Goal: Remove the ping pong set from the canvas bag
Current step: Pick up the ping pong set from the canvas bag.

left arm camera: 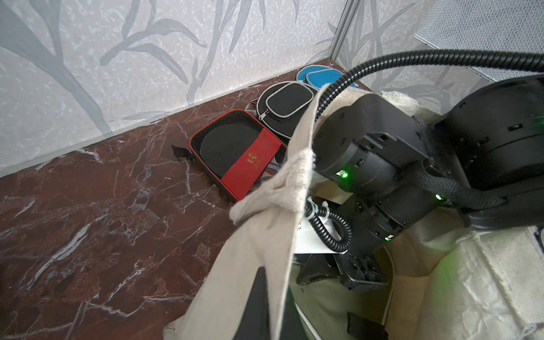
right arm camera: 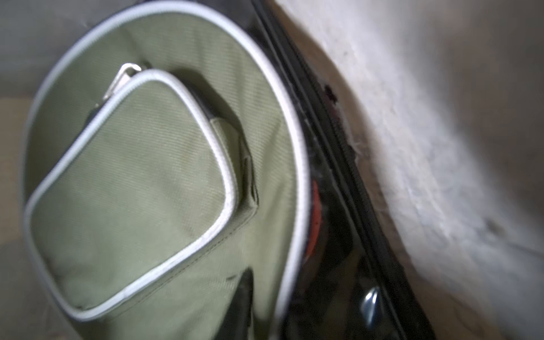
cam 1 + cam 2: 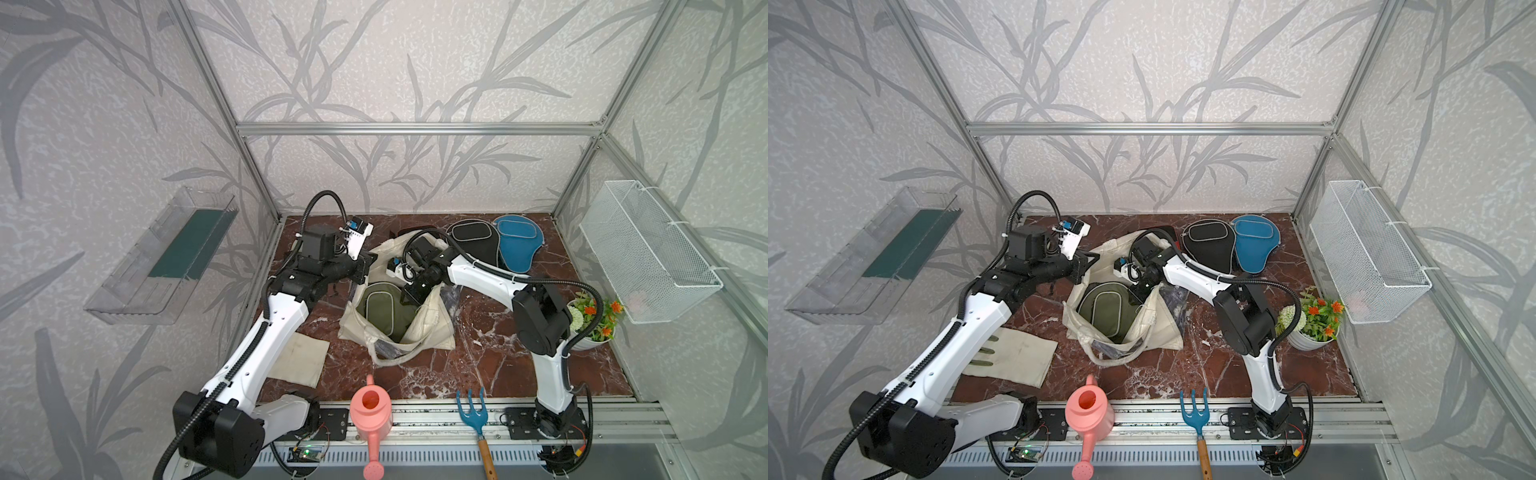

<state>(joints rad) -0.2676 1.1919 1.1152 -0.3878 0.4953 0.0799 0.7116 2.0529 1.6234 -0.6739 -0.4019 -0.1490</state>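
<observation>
The cream canvas bag [image 3: 432,328] [image 3: 1158,328] lies open mid-table. My left gripper [image 3: 365,266] [image 1: 275,309] is shut on its far-left rim [image 1: 265,235] and holds the mouth up. An olive paddle case [image 3: 384,309] [image 3: 1104,309] [image 2: 132,176] of the ping pong set lies inside. My right gripper [image 3: 409,297] [image 2: 268,309] reaches into the bag and is shut on the olive case's piped edge. A dark zipped case [image 2: 332,206] lies under the olive one. Outside, at the back, lie a black case [image 3: 473,241], a blue case [image 3: 519,243] and a red-and-black mesh-fronted case [image 1: 235,153].
A beige cloth square [image 3: 299,357] lies under my left arm. A pink watering can [image 3: 370,411] and a blue garden fork [image 3: 471,407] sit at the front rail. A flower pot [image 3: 592,320] stands at the right. On the side walls hang a wire basket [image 3: 648,249] and a clear tray [image 3: 166,257].
</observation>
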